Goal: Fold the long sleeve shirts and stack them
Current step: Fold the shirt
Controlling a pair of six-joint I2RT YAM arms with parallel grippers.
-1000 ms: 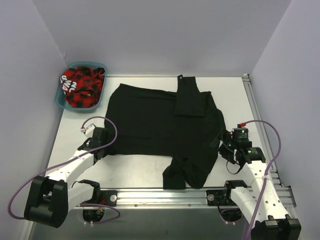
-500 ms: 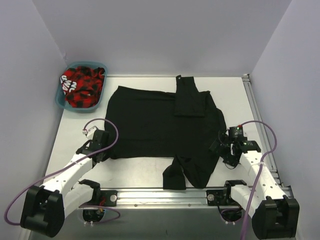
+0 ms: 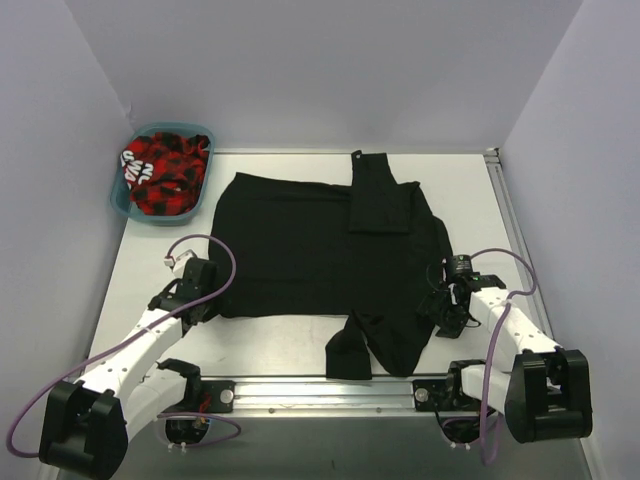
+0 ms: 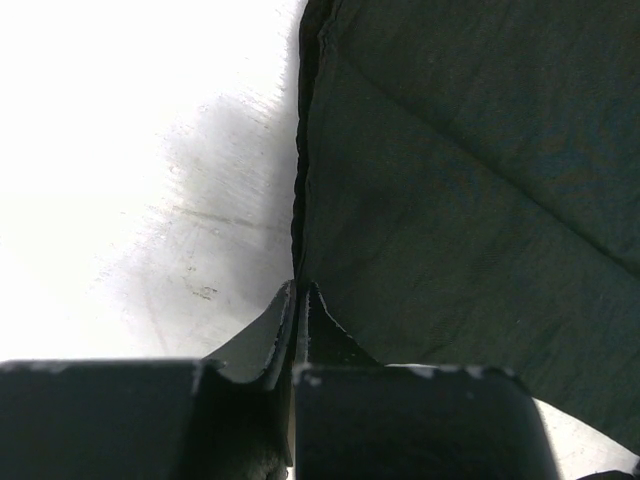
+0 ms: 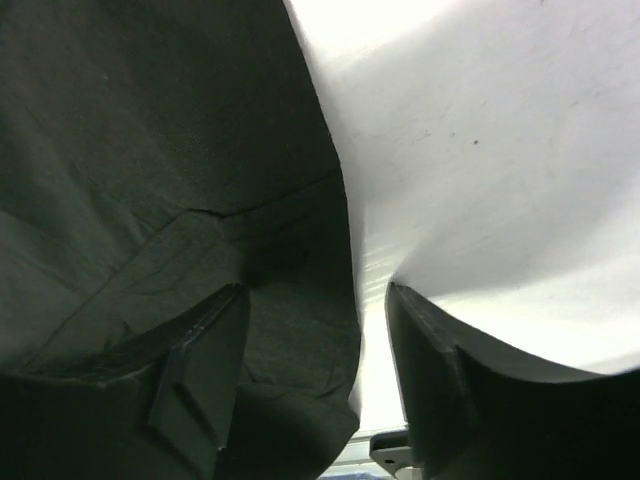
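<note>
The left gripper (image 4: 301,296) jaws pinch the black shirt (image 3: 300,240) at its 8 o'clock corner; the right gripper (image 5: 318,340) jaws, open, straddle its 4 o'clock edge.

end effector (image 4: 300,290) pinching shirt (image 4: 470,190) edge, white table (image 4: 130,150)

Shirt (image 3: 300,250) lies across the table (image 3: 470,190); basket (image 3: 165,127) at far-left corner.
</note>
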